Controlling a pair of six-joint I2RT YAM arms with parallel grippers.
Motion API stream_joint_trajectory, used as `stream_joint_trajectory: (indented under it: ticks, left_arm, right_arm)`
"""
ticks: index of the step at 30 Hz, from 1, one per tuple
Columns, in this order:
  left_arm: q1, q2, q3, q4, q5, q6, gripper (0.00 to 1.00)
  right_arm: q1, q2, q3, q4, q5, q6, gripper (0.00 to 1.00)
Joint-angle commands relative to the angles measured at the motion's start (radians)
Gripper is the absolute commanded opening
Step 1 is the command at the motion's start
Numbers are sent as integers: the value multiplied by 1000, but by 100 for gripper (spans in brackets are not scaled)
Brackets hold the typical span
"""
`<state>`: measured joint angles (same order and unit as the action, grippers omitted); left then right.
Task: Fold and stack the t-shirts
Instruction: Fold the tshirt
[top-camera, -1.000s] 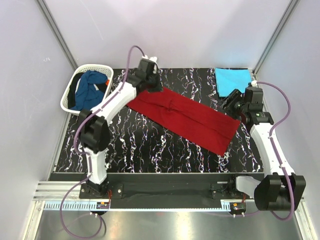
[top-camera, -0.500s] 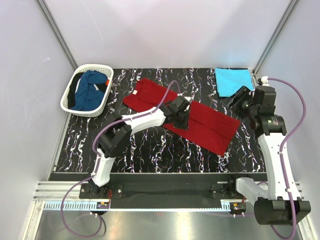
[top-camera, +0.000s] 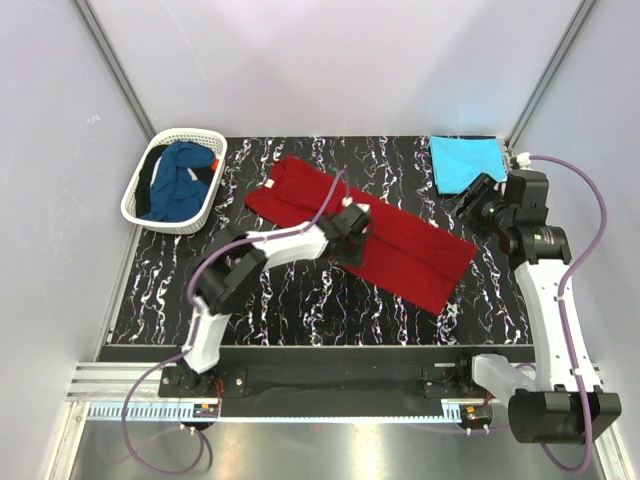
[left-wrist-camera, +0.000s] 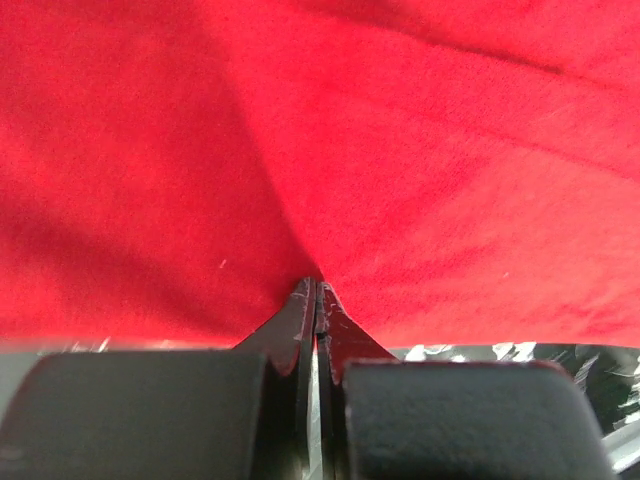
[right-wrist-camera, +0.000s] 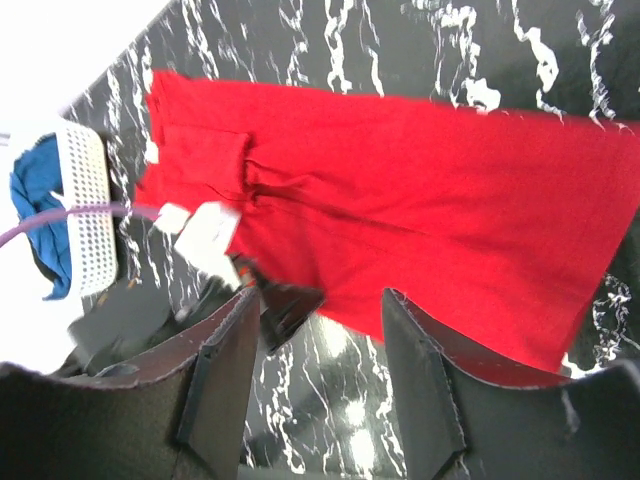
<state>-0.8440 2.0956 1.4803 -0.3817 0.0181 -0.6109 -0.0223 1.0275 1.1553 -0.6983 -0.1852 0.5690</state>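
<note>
Left gripper (left-wrist-camera: 317, 287) clamped, seemingly on red t-shirt (left-wrist-camera: 420, 150) edge; right gripper (right-wrist-camera: 322, 300) spread.

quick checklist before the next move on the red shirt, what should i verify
1. Grip: left tool is shut on the red t-shirt at its near edge, and the cloth puckers into the tips: ok.
2. Layers pinched: cannot tell.
3. Spare hand: right tool open and empty: ok.
4. Second grip for a two-handed fold: not ok, the right tool hangs beside the cloth.
5. Stack spot: turquoise t-shirt folded, apart from the red one: ok.
6. Dark blue t-shirt in the basket, out of the way: ok.
</note>
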Motion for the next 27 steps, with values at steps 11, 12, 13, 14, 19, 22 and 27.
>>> stream_joint_trajectory:
  ticks: [11, 12, 13, 14, 19, 22, 27]
  left_arm:
    - [111, -512, -566, -164, -219, -27, 1]
    - [124, -529, -565, -171, -211, -24, 2]
    - [153, -548, -558, -174, -204, -9, 4]
    - [172, -572, -527, -175, -201, 3, 8]
    - [369, -510, -314, -219, -159, 86, 10]
    - [462, -396, -202, -229, -179, 123, 8]
    - [522, -171, -39, -246, -164, 158, 8]
  right_arm:
    - [65, 242, -65, 42, -148, -38, 56]
    - [99, 259, -81, 46, -142, -47, 56]
    - [114, 296, -91, 52, -138, -53, 56]
    - [122, 313, -98, 66, -148, -57, 55]
    - [144, 394, -105, 94, -188, -92, 53]
    - [145, 378, -94, 106, -175, -92, 53]
    - [145, 373, -66, 144, -186, -74, 54]
